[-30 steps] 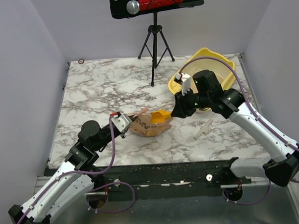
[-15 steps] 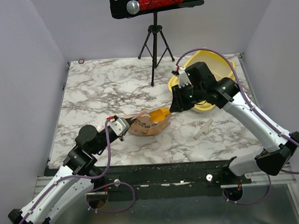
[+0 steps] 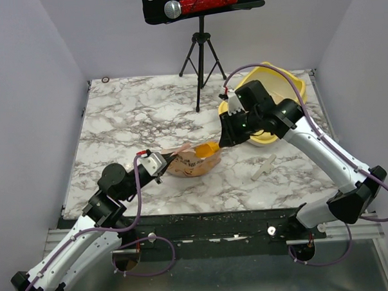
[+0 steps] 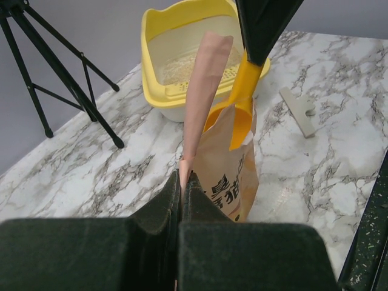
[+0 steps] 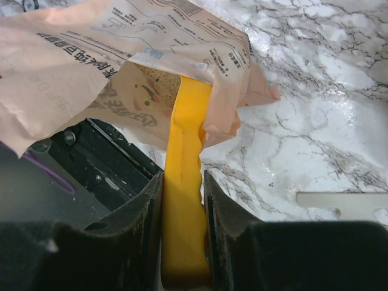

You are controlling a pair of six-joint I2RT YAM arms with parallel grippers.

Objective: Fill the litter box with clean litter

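Observation:
The yellow litter box (image 3: 288,83) stands at the back right, half hidden by my right arm. In the left wrist view it (image 4: 159,54) holds a thin layer of beige clean litter (image 4: 182,63). A tan paper bag (image 3: 189,162) lies mid-table with its mouth open. My left gripper (image 3: 161,167) is shut on the bag's pink flap (image 4: 203,103). My right gripper (image 3: 225,141) is shut on the handle of a yellow-orange scoop (image 5: 185,194); the scoop's head (image 3: 208,150) is inside the bag mouth, and litter shows there (image 5: 162,88).
A black tripod (image 3: 202,61) stands at the back centre. A flat whitish piece (image 3: 263,167) lies on the marble right of the bag. A small ring (image 3: 105,79) sits at the back left corner. The black table edge (image 3: 203,219) runs along the front.
My right arm has moved only a little, with the scoop still at the bag mouth. My left gripper has shifted slightly, still holding the flap.

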